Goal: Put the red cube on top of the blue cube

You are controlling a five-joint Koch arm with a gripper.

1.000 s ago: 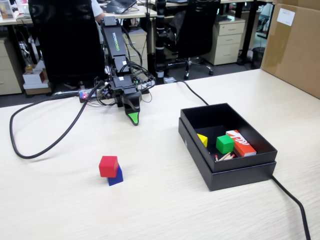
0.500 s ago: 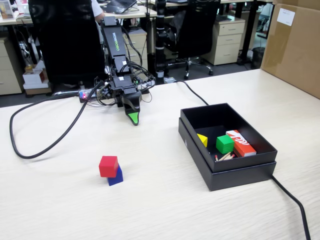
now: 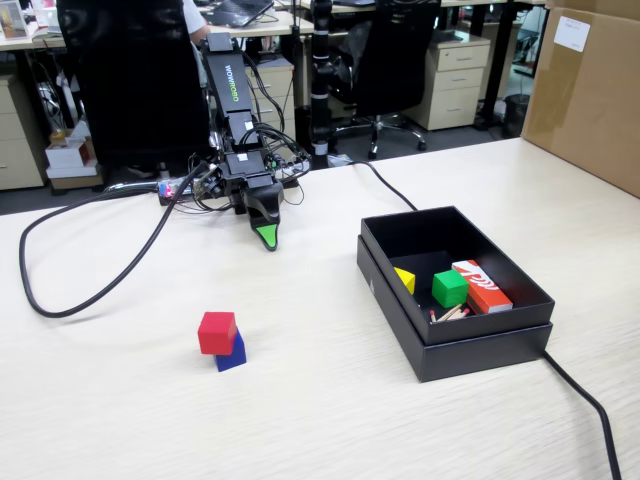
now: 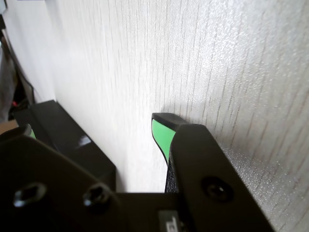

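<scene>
The gripper rests tip-down on the table, empty; its green-lined jaws are open, leaving only to hold clear. Well in front of the fingertips, the matte red cube sits on the blue cube, slightly offset but flat. To their right stands a black box.
</scene>
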